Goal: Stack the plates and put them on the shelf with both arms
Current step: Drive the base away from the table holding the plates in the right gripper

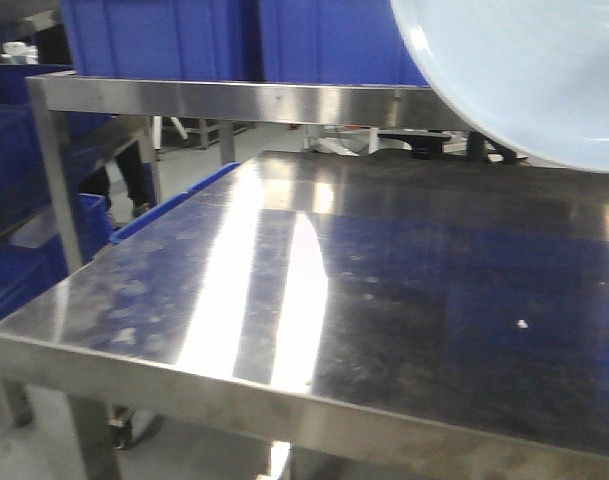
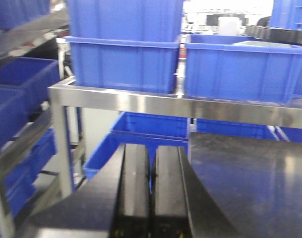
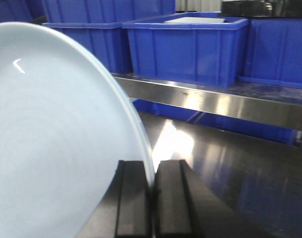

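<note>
- Shiny steel table, shelf of blue bins behind.
- Our right gripper pinches the plate by its rim, midair.
- Our left gripper is squeezed together, empty.
- Stiff, glossy, breakable (slippery too, we reckon): rim grips only.

Our left pincer: both black fingers pressed flat together, nothing between them, pointing forward. Our right pincer: fingers pinched on the rim of a plate, gripping it edge-on. The plate stands nearly upright, its face spreading left of the fingers.
</note>
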Robot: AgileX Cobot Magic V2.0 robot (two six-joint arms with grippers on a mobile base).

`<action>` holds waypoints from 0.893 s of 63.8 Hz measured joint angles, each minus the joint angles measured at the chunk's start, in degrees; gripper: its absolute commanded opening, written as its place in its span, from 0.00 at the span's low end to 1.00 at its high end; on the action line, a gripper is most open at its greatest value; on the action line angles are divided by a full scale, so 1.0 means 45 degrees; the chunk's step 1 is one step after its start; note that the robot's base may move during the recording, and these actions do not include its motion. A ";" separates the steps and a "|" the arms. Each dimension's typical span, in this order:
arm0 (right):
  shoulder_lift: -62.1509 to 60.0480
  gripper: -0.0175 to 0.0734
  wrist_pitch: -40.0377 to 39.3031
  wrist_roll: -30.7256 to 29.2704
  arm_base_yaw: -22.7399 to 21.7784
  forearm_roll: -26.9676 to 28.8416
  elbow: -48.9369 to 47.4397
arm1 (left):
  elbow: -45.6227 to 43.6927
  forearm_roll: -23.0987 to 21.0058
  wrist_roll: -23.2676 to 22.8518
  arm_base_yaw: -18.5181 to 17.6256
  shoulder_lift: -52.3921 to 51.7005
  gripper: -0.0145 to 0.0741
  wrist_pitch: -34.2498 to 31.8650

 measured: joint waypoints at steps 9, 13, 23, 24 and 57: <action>0.0000 0.25 0.0000 0.0000 0.0000 0.0000 0.0000 | 0.0000 0.0000 0.0000 0.0000 0.0000 0.25 0.0000; 0.0000 0.25 0.0000 0.0000 0.0000 0.0000 0.0000 | 0.0000 0.0000 0.0000 0.0000 0.0000 0.25 0.0000; 0.0000 0.25 0.0000 0.0000 0.0000 0.0000 0.0000 | 0.0000 0.0000 0.0000 0.0000 0.0000 0.25 0.0000; 0.0000 0.25 0.0000 0.0000 0.0000 0.0000 0.0000 | 0.0000 0.0000 0.0000 0.0000 0.0000 0.25 0.0000; 0.0000 0.25 0.0000 0.0000 0.0000 0.0000 0.0000 | 0.0000 0.0000 0.0000 0.0000 0.0000 0.25 0.0000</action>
